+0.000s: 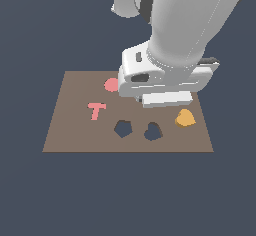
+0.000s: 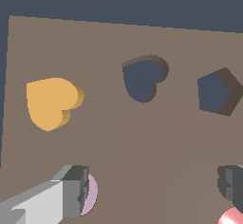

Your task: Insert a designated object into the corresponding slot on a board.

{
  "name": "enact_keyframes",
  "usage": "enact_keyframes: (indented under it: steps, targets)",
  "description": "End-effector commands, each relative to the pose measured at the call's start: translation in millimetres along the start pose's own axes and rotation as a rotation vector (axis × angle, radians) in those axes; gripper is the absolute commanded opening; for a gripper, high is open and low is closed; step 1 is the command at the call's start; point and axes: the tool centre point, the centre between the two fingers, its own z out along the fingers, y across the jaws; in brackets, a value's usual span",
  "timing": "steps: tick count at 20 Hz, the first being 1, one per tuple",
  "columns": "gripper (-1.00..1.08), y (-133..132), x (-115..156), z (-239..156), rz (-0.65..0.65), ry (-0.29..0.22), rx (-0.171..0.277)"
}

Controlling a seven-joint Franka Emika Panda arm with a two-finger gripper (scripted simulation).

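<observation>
On the board: we see the brown board lying flat, carrying every part.
Heart block: the orange-yellow heart rests on the board surface, near the exterior view's right edge, outside any hole.
Heart hole: the dark heart cut-out is just beside the block, unfilled.
Pentagon hole: we see the pentagon hole next to it.
Gripper: the gripper hovers above the board, fingers spread wide, holding nothing.
Other parts: pink T; red-pink disc.

Flat dark slate-blue ground all round, even shadowless light
</observation>
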Motion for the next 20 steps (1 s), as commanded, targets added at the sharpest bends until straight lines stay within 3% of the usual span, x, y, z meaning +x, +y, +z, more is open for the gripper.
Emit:
enact_keyframes:
  steps: [1, 10, 20]
  targets:
    - [1.0, -22, 10, 12, -0.021, 0.005, -0.001]
    - [1.0, -77, 37, 42, -0.074, 0.019, -0.007]
    - [1.0, -89, 42, 49, -0.086, 0.021, -0.008]
